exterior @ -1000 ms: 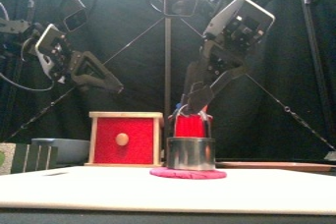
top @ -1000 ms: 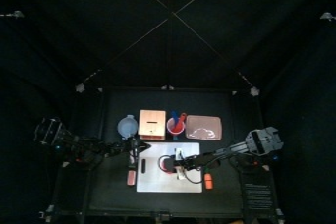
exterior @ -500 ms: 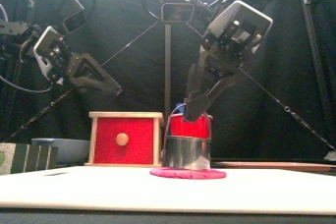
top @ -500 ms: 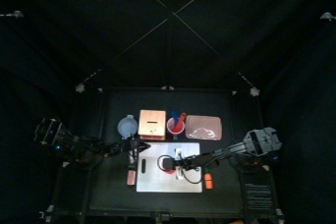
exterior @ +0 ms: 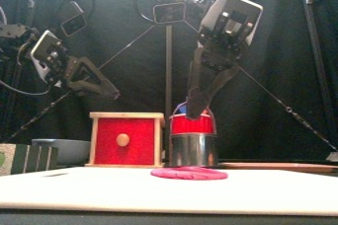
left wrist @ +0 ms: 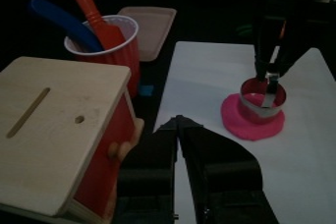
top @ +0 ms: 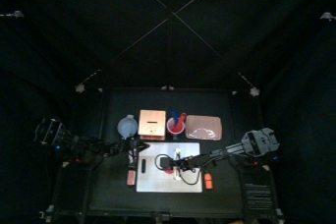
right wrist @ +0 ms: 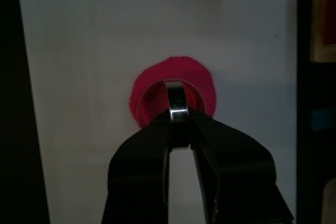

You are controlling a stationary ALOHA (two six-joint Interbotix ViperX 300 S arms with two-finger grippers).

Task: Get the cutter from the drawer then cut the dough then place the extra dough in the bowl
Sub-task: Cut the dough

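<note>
Centrally, right claw (right wrist: 175,118) pinching cutter (exterior: 193,151) over dough (exterior: 188,174), left claw (left wrist: 178,123) closed, box (exterior: 126,138) behind

The top camera looked down from high above the tabletop (top: 112,198); the front one sat level at its edge, close in. Both wrist cameras, nearer still, shared the dough (left wrist: 241,128) and cutter (left wrist: 258,92).

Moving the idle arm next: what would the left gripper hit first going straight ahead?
Probably the white cutting board, its bare stretch between the wooden box and the pink dough; how high the left gripper hangs is unclear.
</note>
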